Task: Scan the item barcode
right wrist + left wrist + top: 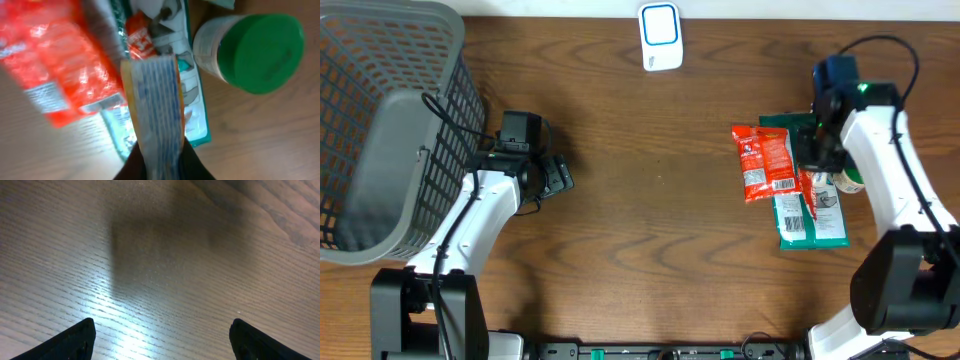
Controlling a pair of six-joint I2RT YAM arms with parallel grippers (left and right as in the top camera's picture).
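Note:
My right gripper (162,160) is shut on a thin packet (157,110) with blue and white stripes and an orange edge, held edge-on above the pile of goods. In the overhead view the right gripper (817,150) hangs over that pile at the right, and the packet is mostly hidden beneath it. A white scanner with a blue face (660,36) stands at the far middle edge of the table. Left of centre, my left gripper (557,177) is open over bare wood, with nothing between its fingers (80,340).
A red snack packet (765,160) lies left of the right gripper and teal packets (810,225) lie in front of it. A green-lidded jar (255,50) stands beside them. A grey mesh basket (390,130) fills the far left.

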